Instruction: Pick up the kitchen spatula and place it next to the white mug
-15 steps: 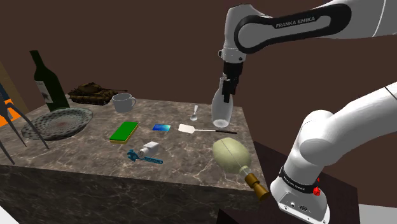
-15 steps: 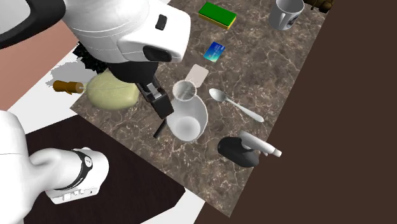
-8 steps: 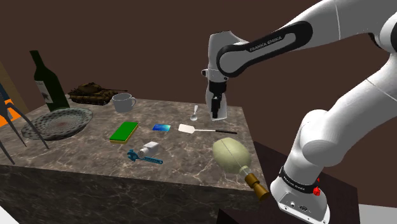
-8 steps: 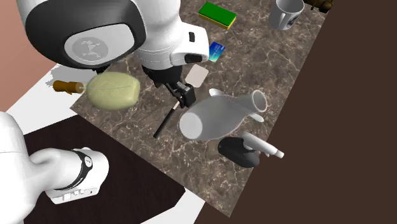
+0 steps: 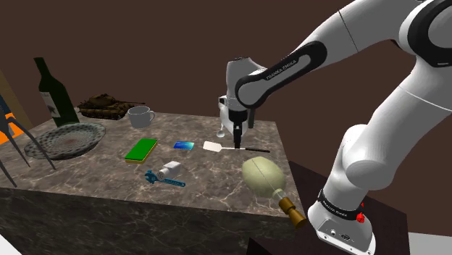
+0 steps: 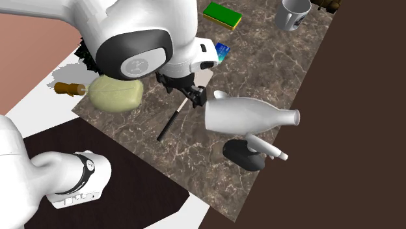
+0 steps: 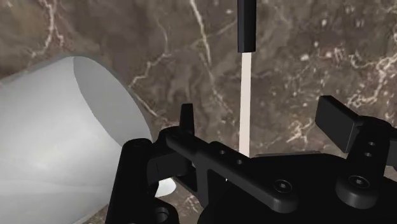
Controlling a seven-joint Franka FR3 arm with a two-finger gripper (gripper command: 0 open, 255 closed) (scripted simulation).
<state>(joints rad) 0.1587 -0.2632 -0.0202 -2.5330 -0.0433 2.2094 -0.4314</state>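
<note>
**Arm.** It rises from the stand, arches over the worktop [image 5: 87, 177] and bends down at the wrist. The pincer [image 5: 237, 135] points straight down, low over the middle of the spatula [image 5: 224, 148].

**Pincer.** Released. In the wrist view the two black fingers [image 7: 186, 118] stand apart, one on each side of the spatula's shaft, with a gap at each side. Nothing is gripped.

**Spatula.** It has a flat cream blade, a thin pale shaft and a black handle. It lies flat on the dark marbled worktop, near the edge closest to the stand. The blade points toward the blue card [image 5: 184, 145].

**Mug** [image 5: 140, 116]. Pale grey-white and upright, well apart from the spatula, beyond the green sponge [image 5: 141, 149].

**Vase** [image 6: 250, 117]. White, lying on its side just beside the pincer.
</note>
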